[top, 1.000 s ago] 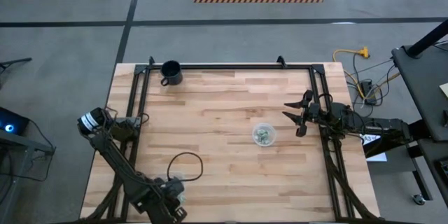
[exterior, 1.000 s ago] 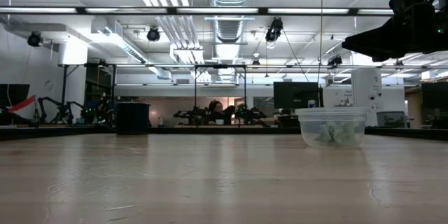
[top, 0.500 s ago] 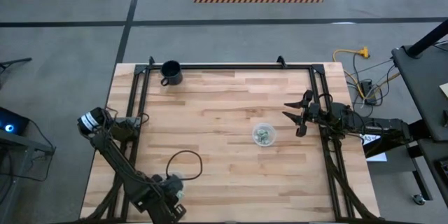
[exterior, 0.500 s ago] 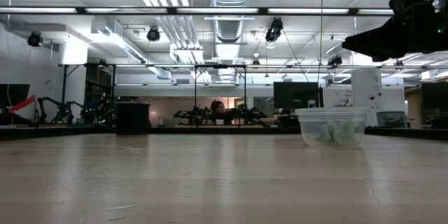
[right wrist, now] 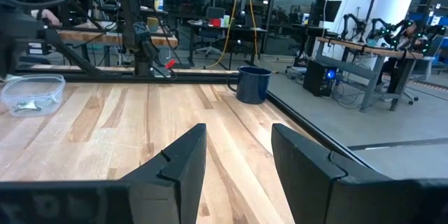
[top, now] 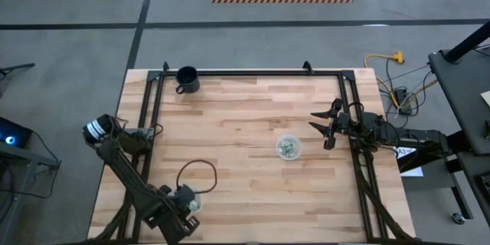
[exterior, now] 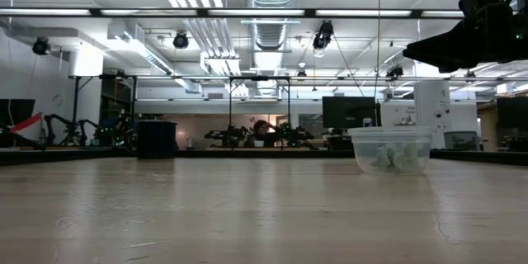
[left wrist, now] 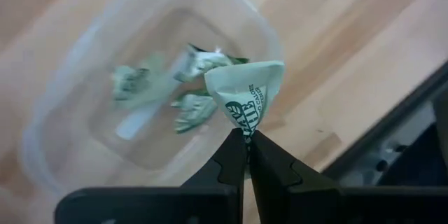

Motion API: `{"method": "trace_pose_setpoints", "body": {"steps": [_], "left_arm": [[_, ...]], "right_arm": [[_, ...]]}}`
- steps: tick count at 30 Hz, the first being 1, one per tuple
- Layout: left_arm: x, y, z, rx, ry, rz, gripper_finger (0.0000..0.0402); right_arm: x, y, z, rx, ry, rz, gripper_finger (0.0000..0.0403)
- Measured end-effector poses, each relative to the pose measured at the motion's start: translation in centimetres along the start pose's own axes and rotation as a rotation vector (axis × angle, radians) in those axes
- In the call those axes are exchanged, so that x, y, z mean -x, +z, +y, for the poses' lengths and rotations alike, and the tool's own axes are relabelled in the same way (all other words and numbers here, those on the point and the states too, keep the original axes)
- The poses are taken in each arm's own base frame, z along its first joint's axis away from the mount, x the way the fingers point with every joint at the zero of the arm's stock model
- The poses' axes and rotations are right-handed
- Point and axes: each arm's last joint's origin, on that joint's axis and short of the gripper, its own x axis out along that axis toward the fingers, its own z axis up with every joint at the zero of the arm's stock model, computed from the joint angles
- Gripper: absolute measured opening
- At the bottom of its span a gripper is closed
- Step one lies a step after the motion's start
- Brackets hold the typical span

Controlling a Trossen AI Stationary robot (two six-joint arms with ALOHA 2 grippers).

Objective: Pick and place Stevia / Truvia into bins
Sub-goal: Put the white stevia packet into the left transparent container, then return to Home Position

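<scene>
My left gripper (left wrist: 246, 138) is at the table's near-left (top: 187, 204), shut on a pale green-and-white packet (left wrist: 245, 94), right above the clear rounded-rectangular tub (left wrist: 84, 63). Several crumpled packets (left wrist: 192, 105) lie on the tub's floor. The round clear bowl (top: 289, 148) stands at mid-table with packets inside (exterior: 392, 155). My right gripper (top: 321, 129) hangs open above the table, right of the bowl (right wrist: 238, 157), touching nothing. My left gripper pinches the packet between its two fingertips by one narrow end (left wrist: 243, 129). The fingers come from above, pointing down. The packet's wider end fans out past the fingertips, lifted clear over the tub.
A black mug (top: 187, 80) stands at the table's far-left corner (exterior: 156, 139) (right wrist: 252, 84). Dark rails (top: 253, 73) frame the table's far, left and right sides. Bare wood lies between the bowl and the mug. A person sits far behind the table.
My left gripper has shifted a little toward the table's far-left, its cable loop moving with it. The right arm and the bowl have kept still.
</scene>
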Motion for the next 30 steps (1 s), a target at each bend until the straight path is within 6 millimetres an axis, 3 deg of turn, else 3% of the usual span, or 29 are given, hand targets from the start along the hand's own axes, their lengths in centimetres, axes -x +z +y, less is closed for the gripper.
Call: {"method": "trace_pose_setpoints", "body": {"steps": [8, 24, 30], "left_arm": [[0.2, 0.5, 1.0, 0.029, 0.042, -0.022, 0.0014], [-0.9, 0.5, 2.1, -0.027, 0.093, -0.006, 0.0209], [-0.1, 0.7, 1.1, -0.045, 0.002, 0.006, 0.0239]], "right_arm": [[0.0, 0.0, 0.0, 0.000, 0.000, 0.000, 0.0153], [0.0, 0.0, 0.0, 0.000, 0.000, 0.000, 0.0153], [0.0, 0.0, 0.0, 0.000, 0.000, 0.000, 0.0153]]}}
